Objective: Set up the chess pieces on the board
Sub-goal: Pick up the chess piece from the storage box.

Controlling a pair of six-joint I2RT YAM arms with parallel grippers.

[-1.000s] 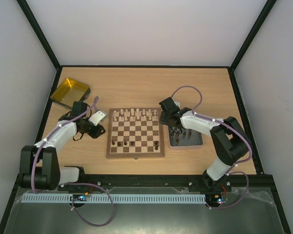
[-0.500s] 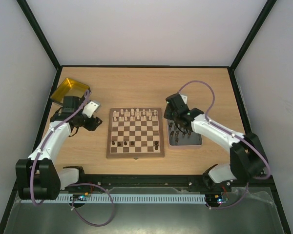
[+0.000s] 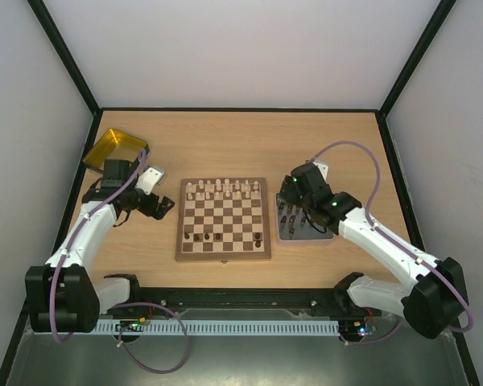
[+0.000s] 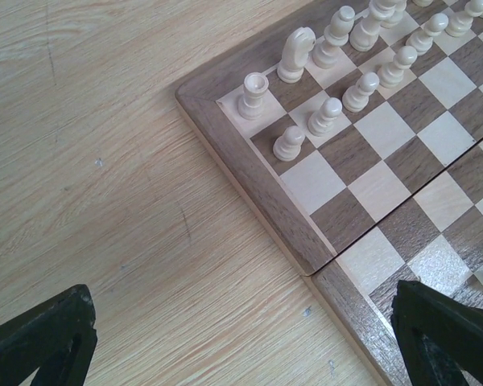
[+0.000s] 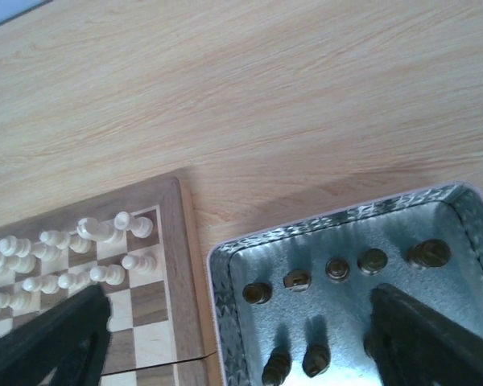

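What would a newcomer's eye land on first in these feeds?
The board at centre draws the eye: cream chess pieces line its far side, while only a few dark chess pieces stand on the near side. Just right of it, the grey tray holds many more dark ones, with the right gripper open above them. The left gripper hangs open off the board's left edge.

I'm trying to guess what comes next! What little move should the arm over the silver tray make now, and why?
Probably lower the right end effector onto one dark piece in the grey tray. Its jaws are open above it, and the board has only a few dark pieces on its near rows, while cream pieces line the far side.
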